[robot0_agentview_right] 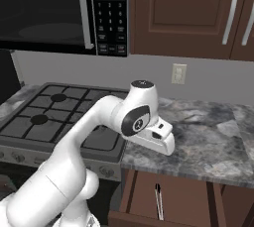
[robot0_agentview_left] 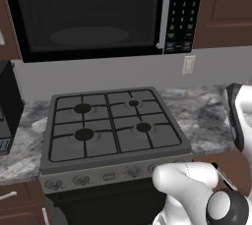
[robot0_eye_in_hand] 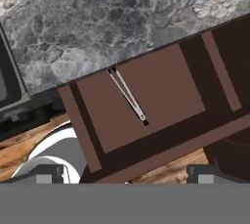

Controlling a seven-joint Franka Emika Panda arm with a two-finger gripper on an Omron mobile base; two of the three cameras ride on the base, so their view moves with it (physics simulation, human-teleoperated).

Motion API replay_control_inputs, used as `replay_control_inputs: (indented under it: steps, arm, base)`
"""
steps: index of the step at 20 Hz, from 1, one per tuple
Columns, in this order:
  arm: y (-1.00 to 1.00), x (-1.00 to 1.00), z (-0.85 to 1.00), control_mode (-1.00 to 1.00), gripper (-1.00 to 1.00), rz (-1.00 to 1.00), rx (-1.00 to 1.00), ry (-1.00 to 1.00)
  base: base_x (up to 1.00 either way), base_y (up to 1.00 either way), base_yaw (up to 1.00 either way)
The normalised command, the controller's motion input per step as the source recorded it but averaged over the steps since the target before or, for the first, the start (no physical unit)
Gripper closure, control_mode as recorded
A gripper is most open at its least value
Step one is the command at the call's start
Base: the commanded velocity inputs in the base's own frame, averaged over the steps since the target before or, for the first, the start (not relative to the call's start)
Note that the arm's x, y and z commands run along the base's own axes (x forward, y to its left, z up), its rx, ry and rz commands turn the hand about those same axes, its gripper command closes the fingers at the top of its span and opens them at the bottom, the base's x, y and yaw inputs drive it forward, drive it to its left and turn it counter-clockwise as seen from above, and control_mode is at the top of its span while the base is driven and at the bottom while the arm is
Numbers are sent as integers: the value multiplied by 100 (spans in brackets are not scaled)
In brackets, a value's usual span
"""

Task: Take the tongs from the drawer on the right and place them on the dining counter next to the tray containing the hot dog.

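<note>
The drawer [robot0_eye_in_hand: 166,86] stands pulled open below the worktop edge, and its brown floor is seen from above. The tongs [robot0_eye_in_hand: 129,96] lie alone on that floor, slim and dark with a pale strip along them, set at a slant. My gripper [robot0_eye_in_hand: 126,176] hangs above the drawer's front, open, with its fingertips [robot0_eye_in_hand: 49,174] wide apart and nothing between them. From the right base view, my hand [robot0_agentview_right: 158,139] hovers over the counter edge, with the tongs [robot0_agentview_right: 158,201] in the drawer [robot0_agentview_right: 183,196] underneath. The dining counter, tray and hot dog are out of view.
A grey marbled worktop [robot0_agentview_right: 208,137] runs right of the four-burner stove [robot0_agentview_left: 113,121]. A black microwave [robot0_agentview_left: 88,13] hangs above the stove, with brown wall cabinets [robot0_agentview_right: 198,13] to its right. A wall outlet [robot0_agentview_right: 178,74] sits behind my arm. Wooden floor [robot0_eye_in_hand: 29,142] lies below.
</note>
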Motion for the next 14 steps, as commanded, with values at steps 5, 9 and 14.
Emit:
replay_control_inputs:
  steps: [5,9,14]
  arm:
    - [-31,7,-39,-100,-100,12,0,20]
    - [-18,0,-53,-100,-100,8,0,7]
    - [-2,0,-39,-100,-100,12,8,0]
  base:
    - [0,0,0]
    - [0,0,0]
    - [0,0,0]
